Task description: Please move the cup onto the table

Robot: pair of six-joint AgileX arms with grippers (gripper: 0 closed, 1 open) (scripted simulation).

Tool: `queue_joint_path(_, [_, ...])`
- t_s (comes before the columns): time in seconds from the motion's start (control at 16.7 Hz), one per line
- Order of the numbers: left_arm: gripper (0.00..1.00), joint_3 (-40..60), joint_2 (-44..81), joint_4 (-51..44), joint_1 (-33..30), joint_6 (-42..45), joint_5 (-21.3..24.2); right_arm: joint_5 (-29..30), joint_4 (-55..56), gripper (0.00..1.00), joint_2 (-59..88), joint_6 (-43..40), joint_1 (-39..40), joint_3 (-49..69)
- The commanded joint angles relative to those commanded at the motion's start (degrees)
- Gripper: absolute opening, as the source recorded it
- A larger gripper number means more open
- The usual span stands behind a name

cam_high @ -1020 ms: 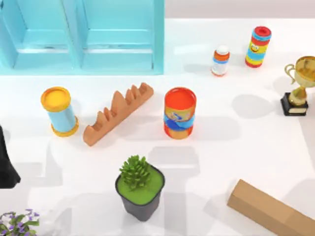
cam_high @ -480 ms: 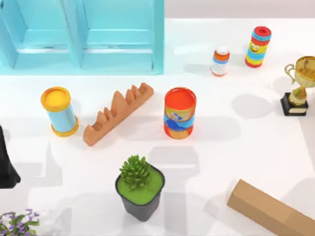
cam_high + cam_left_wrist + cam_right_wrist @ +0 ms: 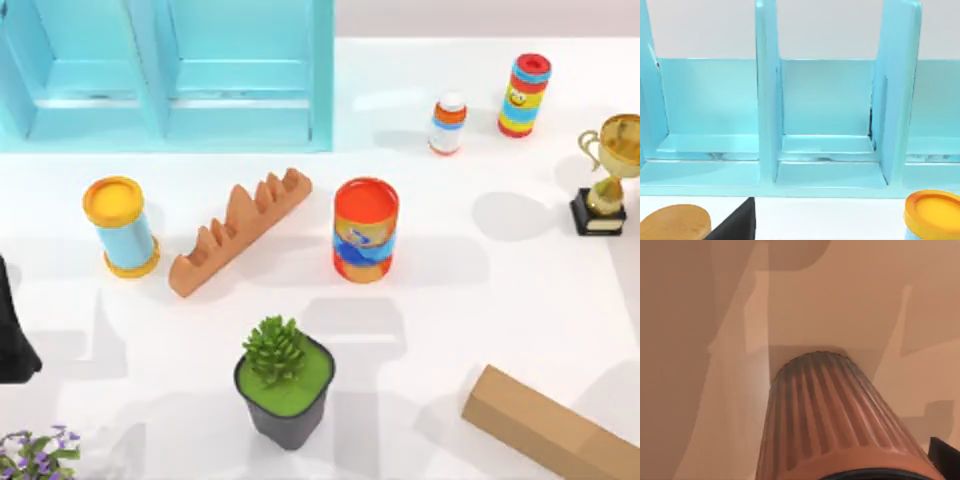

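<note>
The right arm's jaws cannot be made out, so their state cannot be told. The cup (image 3: 832, 415) is seen close under the right wrist camera, ribbed side up against a tan surface. The left arm (image 3: 14, 330) is parked at the table (image 3: 520, 300) edge. If grip is shallow, the tapered cup may slip
</note>
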Motion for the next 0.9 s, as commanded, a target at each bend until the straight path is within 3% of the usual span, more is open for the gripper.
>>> queue_joint_path(0.6, [1.0,0.0,0.0,0.0,0.0,0.0,0.0,0.0,-0.1,0.0,-0.2,0.0,-0.1,0.0])
queue_joint_path(0.9, [1.0,0.0,0.0,0.0,0.0,0.0,0.0,-1.8,-5.4,0.0,-6.2,-0.3,-0.4,-2.2])
